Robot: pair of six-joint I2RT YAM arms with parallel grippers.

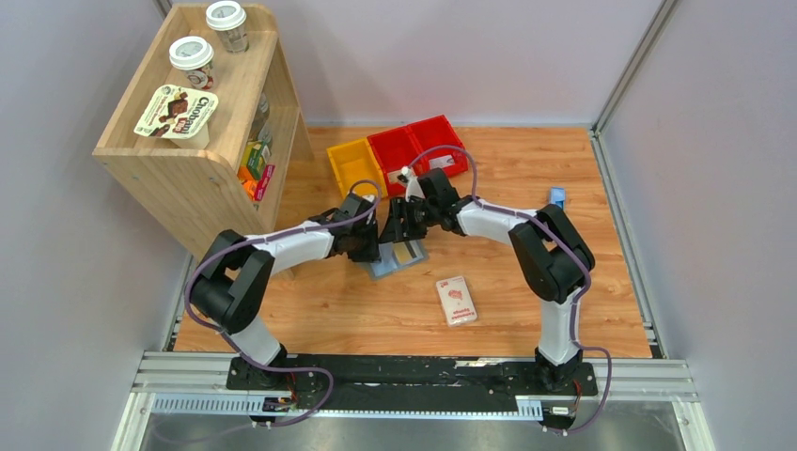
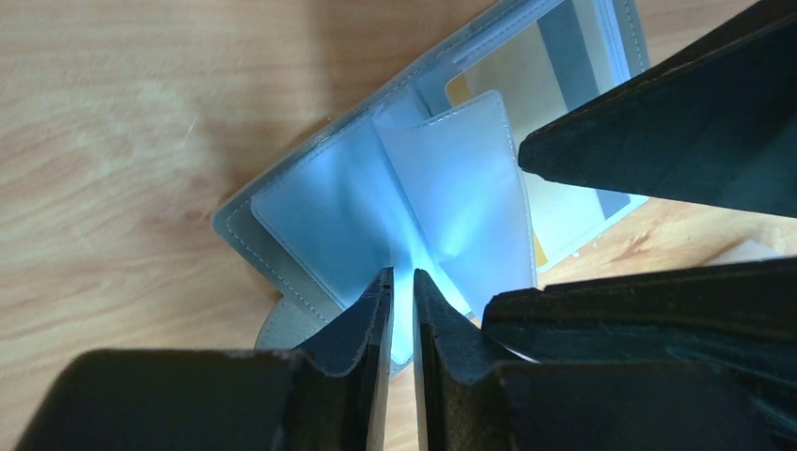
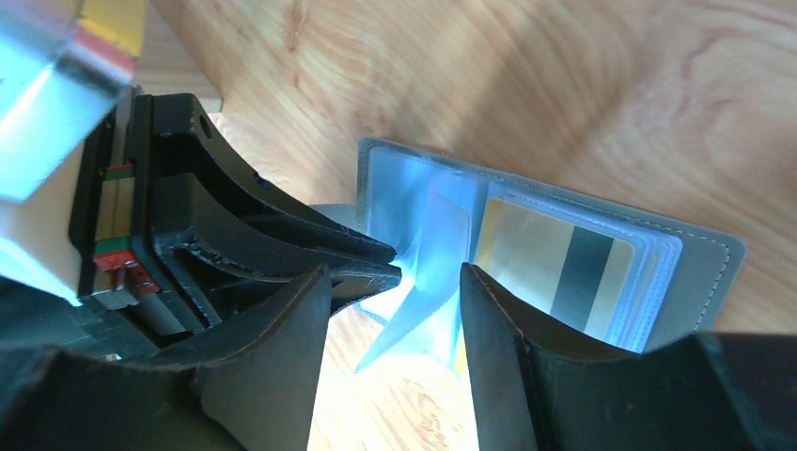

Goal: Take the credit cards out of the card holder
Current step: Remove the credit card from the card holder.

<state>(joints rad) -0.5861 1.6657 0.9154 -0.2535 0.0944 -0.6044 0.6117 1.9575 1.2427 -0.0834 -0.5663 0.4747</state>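
Observation:
The grey card holder (image 1: 393, 261) lies open on the wooden table, pale blue pockets (image 2: 320, 207) facing up. A tan credit card with a grey stripe (image 3: 554, 268) sits inside a clear pocket on its right half; it shows faintly in the top view too (image 1: 406, 252). My left gripper (image 2: 402, 282) is slightly open over a pale blue pocket of the holder. My right gripper (image 3: 395, 282) stands open, its fingers either side of a raised pocket leaf, right next to the left gripper's fingers (image 3: 310, 246). Other cards are hidden.
A white-and-pink packet (image 1: 456, 301) lies in front of the holder to the right. A small blue object (image 1: 556, 196) sits at the far right. Yellow (image 1: 355, 167) and red bins (image 1: 418, 146) stand behind the grippers. A wooden shelf (image 1: 197, 122) with cups is at the back left.

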